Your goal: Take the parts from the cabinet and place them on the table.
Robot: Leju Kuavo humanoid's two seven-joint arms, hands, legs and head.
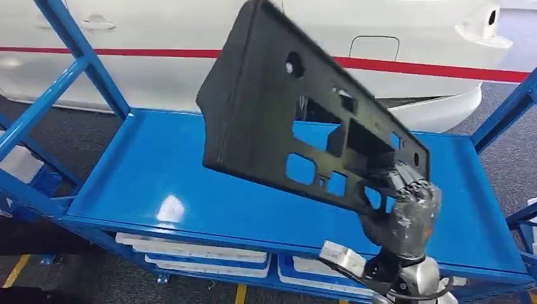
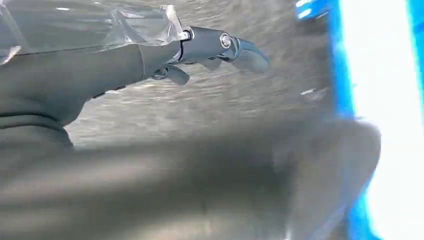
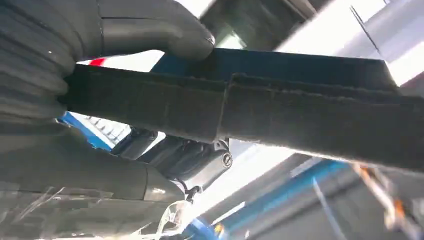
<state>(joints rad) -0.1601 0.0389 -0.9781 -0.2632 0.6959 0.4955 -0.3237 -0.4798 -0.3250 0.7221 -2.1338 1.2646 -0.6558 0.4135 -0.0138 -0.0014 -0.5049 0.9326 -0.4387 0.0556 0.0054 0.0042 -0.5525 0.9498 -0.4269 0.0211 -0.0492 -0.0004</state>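
A large flat black plastic panel (image 1: 278, 101) with several cut-outs hangs tilted in the air above the blue cabinet shelf (image 1: 158, 183). My right hand (image 1: 408, 212) grips its lower right corner from below. In the right wrist view the thumb (image 3: 155, 30) presses on one side of the panel's edge (image 3: 300, 120) and the dark fingers (image 3: 195, 160) wrap the other side. My left hand (image 2: 215, 47) hangs over grey floor with its fingers loosely extended and nothing in it.
Blue frame posts (image 1: 82, 57) rise at the shelf's left, and another post (image 1: 506, 107) at its right. White trays (image 1: 196, 253) lie on the lower level. A white car body with a red stripe (image 1: 405, 63) stands behind the cabinet.
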